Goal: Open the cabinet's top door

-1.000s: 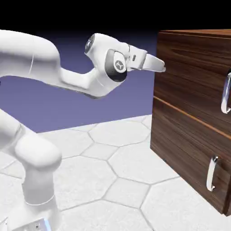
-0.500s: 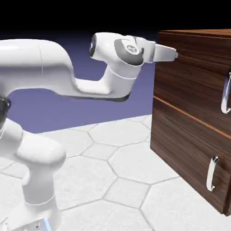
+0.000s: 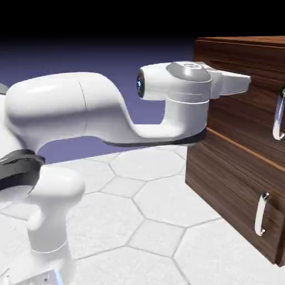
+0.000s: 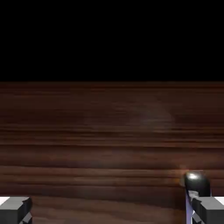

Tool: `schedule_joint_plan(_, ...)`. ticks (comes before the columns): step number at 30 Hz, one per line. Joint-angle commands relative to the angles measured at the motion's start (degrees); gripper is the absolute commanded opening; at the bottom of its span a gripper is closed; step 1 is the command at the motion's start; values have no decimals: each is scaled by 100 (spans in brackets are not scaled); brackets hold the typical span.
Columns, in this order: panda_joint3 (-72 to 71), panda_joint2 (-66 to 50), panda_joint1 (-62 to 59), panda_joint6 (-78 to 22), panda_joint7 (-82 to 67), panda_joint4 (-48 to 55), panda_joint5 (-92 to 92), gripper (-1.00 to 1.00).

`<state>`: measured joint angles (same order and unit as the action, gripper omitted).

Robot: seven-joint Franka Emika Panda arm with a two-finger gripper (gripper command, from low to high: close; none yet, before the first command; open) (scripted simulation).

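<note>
**Arm reaching level toward the cabinet's upper panel**

A blue-violet backdrop is fading into black behind a white tiled floor patterned with hexagon lines. The cabinet (image 3: 222,161) is standing at the 3 o'clock side of the exterior view, its dark wood grain filling that edge from top to near the bottom. The top door (image 3: 245,94) is sitting closed and flush, with its curved silver handle (image 3: 278,119) showing at the far 3 o'clock edge. Below it, the lower panel (image 3: 234,195) is also lying shut, its own handle (image 3: 260,214) showing toward 4 o'clock.

The white arm (image 3: 83,111) is stretching out level from 9 o'clock, and the gripper (image 3: 242,83) is pointing toward 3 o'clock, overlapping the upper part of the top door and lying at about 10 o'clock from its handle.

In the hand view, dark wood grain is filling the lower half, with black above. The two grey fingertips (image 4: 15,209) are sitting far apart at the bottom corners, so the pincer is standing wide open and holding nothing. A rounded silver piece (image 4: 195,181) is showing just above the fingertip at 5 o'clock.
</note>
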<state>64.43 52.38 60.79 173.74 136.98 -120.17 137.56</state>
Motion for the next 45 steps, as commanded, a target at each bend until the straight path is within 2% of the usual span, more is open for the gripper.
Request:
schedule_joint_plan(1,117,36,109,0,171,74,250,100)
schedule_joint_plan(11,1284,393,1198,-5,1884,814,2741,100)
schedule_joint_plan(13,1332,408,1243,-5,1954,844,2844,100)
schedule_joint_plan(19,1941,274,2301,40,1943,1773,2844,100)
schedule_joint_plan(20,1941,274,2301,40,1943,1773,2844,-100)
schedule_joint_plan(31,705,-450,241,-965,2905,-65,2779,-100)
schedule_joint_plan(45,-1658,-501,-2666,-1974,2901,-2156,1490,-100)
